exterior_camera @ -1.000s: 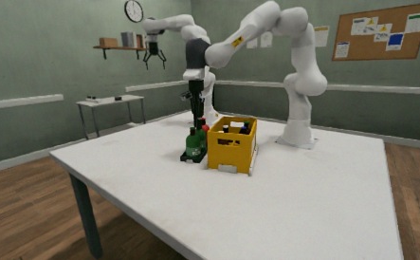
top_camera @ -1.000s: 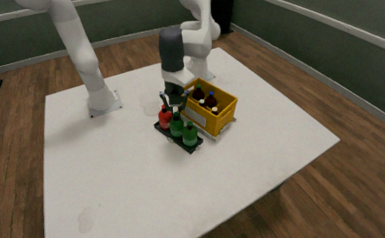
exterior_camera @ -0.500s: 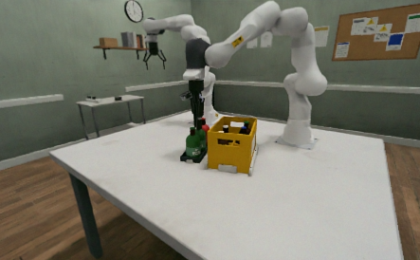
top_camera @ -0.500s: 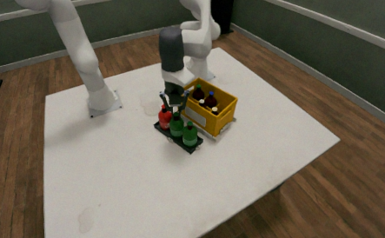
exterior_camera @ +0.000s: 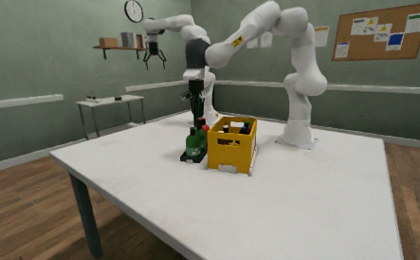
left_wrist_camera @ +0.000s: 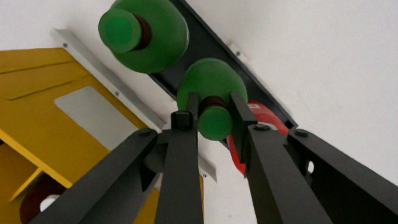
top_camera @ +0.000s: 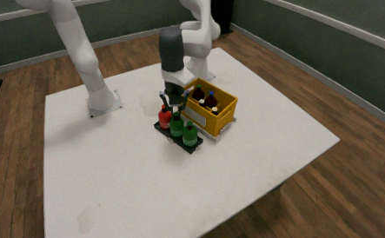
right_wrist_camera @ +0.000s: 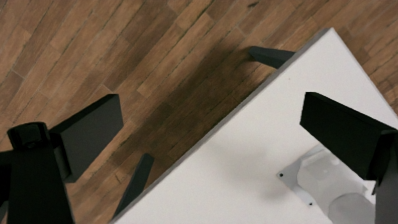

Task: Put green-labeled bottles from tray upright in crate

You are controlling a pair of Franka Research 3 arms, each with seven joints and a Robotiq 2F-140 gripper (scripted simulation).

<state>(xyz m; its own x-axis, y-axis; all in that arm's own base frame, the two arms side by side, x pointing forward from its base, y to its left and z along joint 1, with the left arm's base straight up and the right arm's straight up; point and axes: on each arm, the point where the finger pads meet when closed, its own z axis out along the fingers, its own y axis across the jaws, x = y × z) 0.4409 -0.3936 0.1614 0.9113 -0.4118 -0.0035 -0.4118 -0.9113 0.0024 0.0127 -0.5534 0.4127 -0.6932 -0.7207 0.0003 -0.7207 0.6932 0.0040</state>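
Per top view: tray [top_camera: 192, 151] [exterior_camera: 183, 158] [left_wrist_camera: 202, 42] & crate [top_camera: 224, 123] [exterior_camera: 230, 156] [left_wrist_camera: 45, 105] both set on tbl [top_camera: 133, 182] [exterior_camera: 287, 195] [left_wrist_camera: 325, 50] [right_wrist_camera: 240, 160]. Three tray btls [top_camera: 176, 128] [exterior_camera: 193, 148] [left_wrist_camera: 212, 80] stood in one row along tray. Crate placed just beside tray, behind & to R. Four crate btls [top_camera: 211, 100] seen inside. L arm's base plate [top_camera: 212, 76] [exterior_camera: 313, 143] mounted behind crate; R arm's base plate [top_camera: 118, 105] [right_wrist_camera: 281, 175] mounted L of tray, farther back.

One yellow crate [top_camera: 224, 122] [exterior_camera: 230, 158] [left_wrist_camera: 55, 82], upright, stood on a white bench [top_camera: 111, 174] [exterior_camera: 287, 199] [left_wrist_camera: 325, 50] [right_wrist_camera: 240, 160]. At its nine o'clock, one black tray [top_camera: 192, 150] [exterior_camera: 184, 158] [left_wrist_camera: 200, 42] bore upright green bottles [top_camera: 189, 135] [exterior_camera: 192, 146] [left_wrist_camera: 150, 35], with one red bottle [top_camera: 165, 119] [exterior_camera: 206, 127] [left_wrist_camera: 267, 117] partly hidden behind. The left gripper [top_camera: 175, 109] [exterior_camera: 197, 124] [left_wrist_camera: 213, 107] pointed down above the tray. The right gripper [exterior_camera: 155, 65] [right_wrist_camera: 211, 109], fingers spread, hung at the crate's eleven o'clock. Wall items: one round clock [exterior_camera: 134, 10], eleven o'clock; one corkboard [exterior_camera: 363, 28], two o'clock.
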